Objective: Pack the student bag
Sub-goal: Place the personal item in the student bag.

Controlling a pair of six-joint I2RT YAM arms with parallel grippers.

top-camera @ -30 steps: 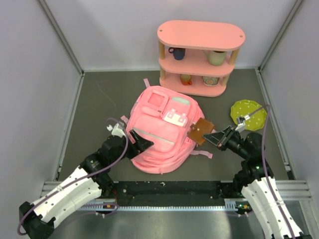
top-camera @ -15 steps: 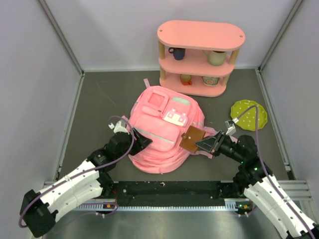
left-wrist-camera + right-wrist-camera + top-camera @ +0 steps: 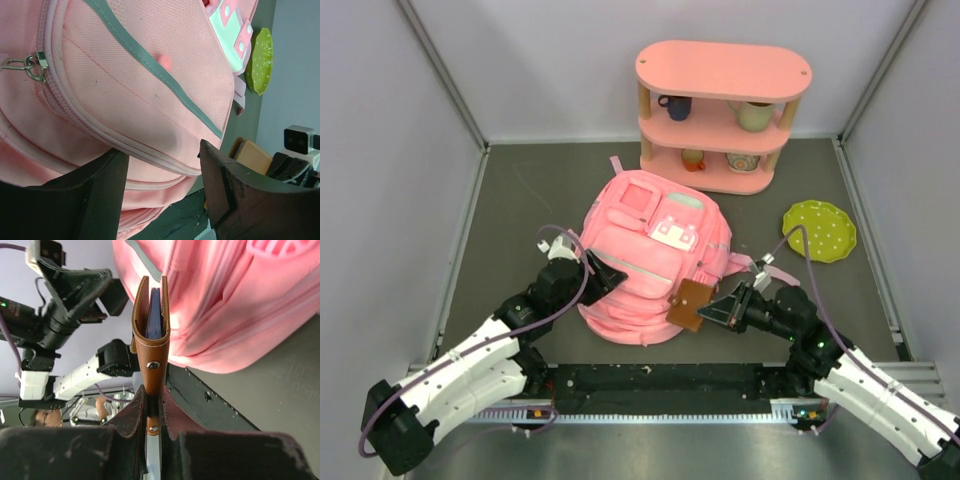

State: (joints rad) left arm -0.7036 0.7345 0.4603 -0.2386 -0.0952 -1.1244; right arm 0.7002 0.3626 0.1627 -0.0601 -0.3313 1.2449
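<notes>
Wallet clamped in my right pincer near the worktop's front edge, left pincer still part open beside the student bag.

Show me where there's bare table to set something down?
Bare table: left of the pink backpack up to the wall; behind it, left of the pink shelf; between backpack and green plate. Crowded: the backpack's near edge, flanked by left tool and right tool holding a brown wallet.
</notes>
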